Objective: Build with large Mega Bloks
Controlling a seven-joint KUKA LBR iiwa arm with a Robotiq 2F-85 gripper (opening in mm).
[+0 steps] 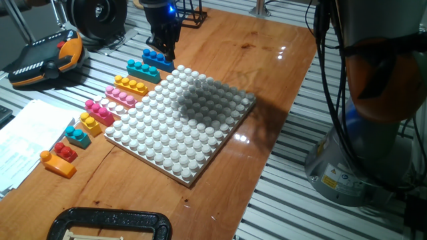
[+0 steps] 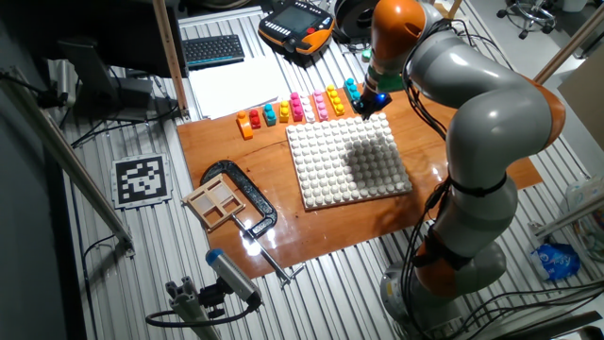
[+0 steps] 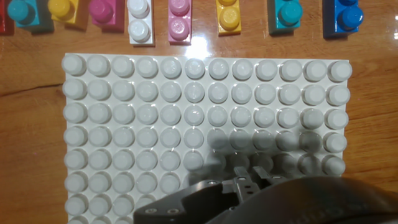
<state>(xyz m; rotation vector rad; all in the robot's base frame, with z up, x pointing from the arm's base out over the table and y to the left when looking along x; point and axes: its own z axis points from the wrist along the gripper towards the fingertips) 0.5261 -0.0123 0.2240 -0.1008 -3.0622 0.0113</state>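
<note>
**Tool hanging over the white baseplate**

One fixed view: the tool [image 1: 164, 48] is hovering over the white baseplate; its opening is unclear.

Hand view: bricks are lining the white baseplate's [image 3: 205, 124] far edge on the desk [image 3: 37, 130].

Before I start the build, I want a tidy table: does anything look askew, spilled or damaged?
Nothing stands out. The Mega Bloks sit in a neat row beside the white baseplate, which lies flat and bare. The hand is over the white baseplate.
</note>
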